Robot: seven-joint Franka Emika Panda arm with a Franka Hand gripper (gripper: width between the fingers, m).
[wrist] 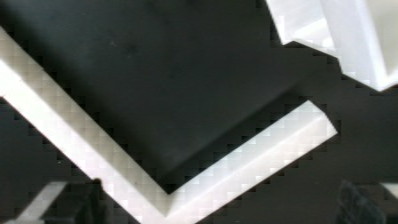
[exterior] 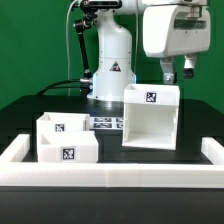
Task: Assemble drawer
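Observation:
The large white cube-shaped housing point(exterior: 150, 116) stands on the black table at the exterior view's right, with a tag on its upper front. Two small open-top boxes point(exterior: 55, 126) point(exterior: 68, 150) stand together at the exterior view's left, each with a tag. My gripper point(exterior: 178, 70) hangs above and to the front right of the housing, open and empty. In the wrist view only the dim fingertips point(wrist: 45, 205) show at the picture's lower corners, wide apart, with nothing between them. A white edge of the housing point(wrist: 329, 30) shows in that view.
A low white border wall point(exterior: 110, 176) runs round the table; its corner point(wrist: 169, 175) shows as a V in the wrist view. The marker board point(exterior: 104, 122) lies flat by the robot base point(exterior: 110, 75), between the boxes and the housing.

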